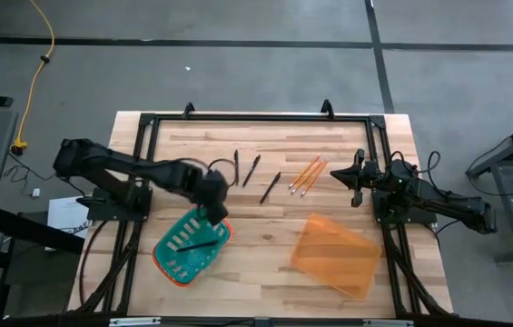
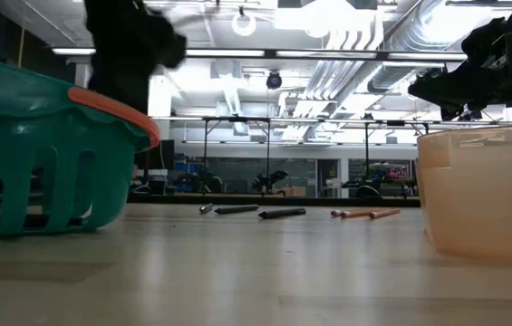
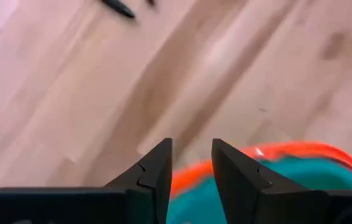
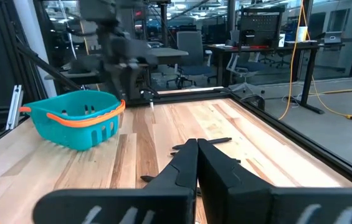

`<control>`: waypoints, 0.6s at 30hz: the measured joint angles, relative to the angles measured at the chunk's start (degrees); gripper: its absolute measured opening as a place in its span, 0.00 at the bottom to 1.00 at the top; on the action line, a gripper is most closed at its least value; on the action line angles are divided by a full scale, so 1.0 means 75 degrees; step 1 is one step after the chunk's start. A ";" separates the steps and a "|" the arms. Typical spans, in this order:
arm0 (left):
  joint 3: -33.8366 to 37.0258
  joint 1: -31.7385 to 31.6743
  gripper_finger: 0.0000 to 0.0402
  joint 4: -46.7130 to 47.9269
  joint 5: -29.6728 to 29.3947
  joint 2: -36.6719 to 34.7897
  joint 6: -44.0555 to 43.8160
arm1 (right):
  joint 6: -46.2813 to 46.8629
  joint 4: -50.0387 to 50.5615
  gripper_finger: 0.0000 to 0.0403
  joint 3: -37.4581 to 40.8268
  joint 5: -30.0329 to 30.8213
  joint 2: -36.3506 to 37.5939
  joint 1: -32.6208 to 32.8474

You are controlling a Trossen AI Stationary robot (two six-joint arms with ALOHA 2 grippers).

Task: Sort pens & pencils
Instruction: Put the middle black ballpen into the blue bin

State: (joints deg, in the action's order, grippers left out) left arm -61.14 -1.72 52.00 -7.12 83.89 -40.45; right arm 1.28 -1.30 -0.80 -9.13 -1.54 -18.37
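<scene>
Hovering over the teal basket (image 1: 176, 257), the left tool (image 1: 212, 212) is empty, fingers apart (one pen (image 1: 199, 244) lies inside). Next, I think, it fetches another of the pens (image 1: 251, 170) on the table (image 1: 265, 272); the pencils (image 1: 307, 175) wait near the right tool (image 1: 358, 179), fingers together.

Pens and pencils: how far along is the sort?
Done: one pen lies in the teal basket.

In hand: nothing. The left gripper is open and empty above the basket's rim.

Left: three pens and the pencils lie on the table. The orange bin looks empty. The right gripper waits shut at the table's right edge.
</scene>
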 joint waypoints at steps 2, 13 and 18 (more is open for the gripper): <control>0.0006 -0.0389 0.25 -0.0277 0.0155 0.0329 0.0434 | 0.0000 -0.0002 0.00 0.0000 -0.0002 0.0005 -0.0003; -0.0367 -0.1552 0.25 -0.1618 0.0925 0.1848 0.1838 | 0.0000 -0.0003 0.00 -0.0001 -0.0003 0.0000 -0.0002; -0.1451 -0.1684 0.25 -0.1516 0.0896 0.2782 0.2395 | 0.0000 -0.0003 0.00 0.0000 -0.0003 0.0003 -0.0002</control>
State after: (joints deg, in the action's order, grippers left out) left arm -72.02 -14.35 40.63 -0.40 104.75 -22.49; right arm 1.28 -1.32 -0.80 -9.15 -1.52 -18.39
